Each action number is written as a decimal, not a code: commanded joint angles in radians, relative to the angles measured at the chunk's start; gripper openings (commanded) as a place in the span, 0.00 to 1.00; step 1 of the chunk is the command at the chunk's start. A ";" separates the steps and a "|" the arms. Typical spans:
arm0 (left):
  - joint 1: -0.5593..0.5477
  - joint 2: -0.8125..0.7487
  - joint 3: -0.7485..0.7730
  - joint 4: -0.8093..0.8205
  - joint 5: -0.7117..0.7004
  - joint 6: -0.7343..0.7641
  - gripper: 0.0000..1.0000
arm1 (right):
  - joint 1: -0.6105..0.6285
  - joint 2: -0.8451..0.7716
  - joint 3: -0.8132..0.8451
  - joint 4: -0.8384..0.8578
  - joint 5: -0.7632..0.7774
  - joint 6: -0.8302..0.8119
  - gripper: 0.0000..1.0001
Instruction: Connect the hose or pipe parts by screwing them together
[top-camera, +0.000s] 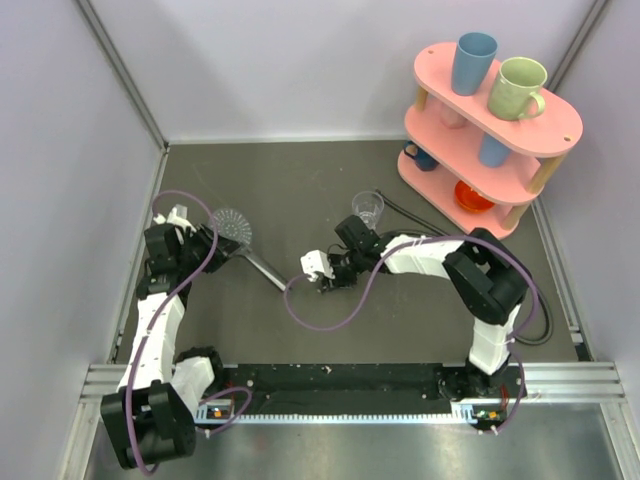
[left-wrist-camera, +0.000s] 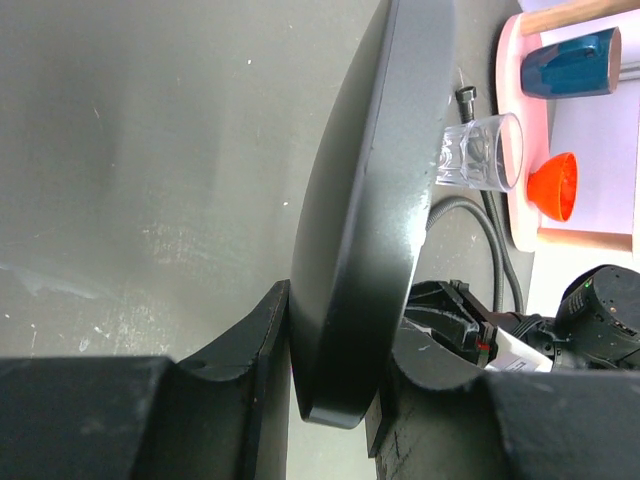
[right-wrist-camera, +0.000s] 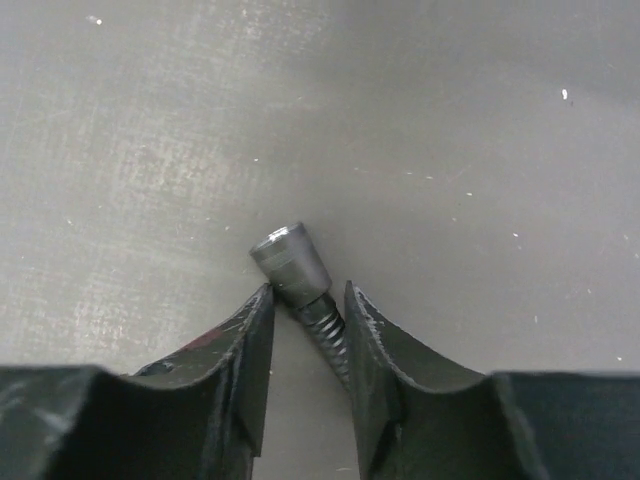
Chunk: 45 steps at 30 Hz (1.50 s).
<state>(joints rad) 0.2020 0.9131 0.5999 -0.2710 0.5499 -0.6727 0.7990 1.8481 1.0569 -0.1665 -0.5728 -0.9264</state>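
Between right gripper (right-wrist-camera: 308, 300) fingers, hose end (right-wrist-camera: 289, 258)

Pale lilac walls (top-camera: 300, 60) are enclosing a dark grey tabletop (top-camera: 300, 190), and soft, even light is falling across it. A pink tiered shelf (top-camera: 556, 122) is standing in the far right corner, carrying cups (top-camera: 473, 62). A metal rail (top-camera: 560, 378) is running along the near edge.

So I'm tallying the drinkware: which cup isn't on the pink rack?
The small clear glass cup, standing on the dark table; the others, like the blue tumbler and pale green mug, sit on the pink rack.
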 joint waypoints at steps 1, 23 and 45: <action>0.008 0.000 0.000 0.093 0.035 -0.017 0.00 | 0.037 0.022 0.045 -0.005 0.014 -0.042 0.28; 0.013 0.026 0.003 0.053 -0.062 -0.011 0.00 | 0.143 -0.132 -0.202 0.420 0.223 0.888 0.08; 0.013 0.047 0.018 0.033 -0.047 0.028 0.00 | 0.151 -0.083 -0.459 0.832 -0.007 0.618 0.43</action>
<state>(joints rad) 0.2089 0.9581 0.5941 -0.2928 0.4816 -0.6594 0.9314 1.7477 0.6075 0.6048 -0.4927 -0.2401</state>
